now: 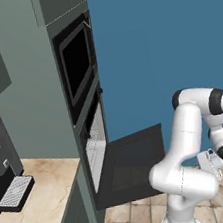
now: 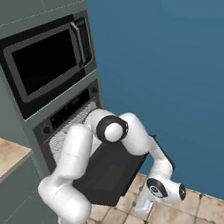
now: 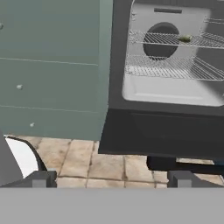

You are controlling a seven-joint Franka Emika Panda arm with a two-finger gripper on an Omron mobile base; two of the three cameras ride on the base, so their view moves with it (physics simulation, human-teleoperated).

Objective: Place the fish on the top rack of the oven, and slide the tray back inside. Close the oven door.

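A blue wall rises over tan floor tiles, beside grey-green cabinets and a beige marble desk.

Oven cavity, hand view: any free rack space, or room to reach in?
The top rack is bare left of the fish, which lies toward its right end. The lower rack looks bare too. The gaps between racks are shallow. The oven door hangs open, with bare floor tiles before it.

Black oven door, silvery wire-grid top rack, pale yellowish fish, blue wall.
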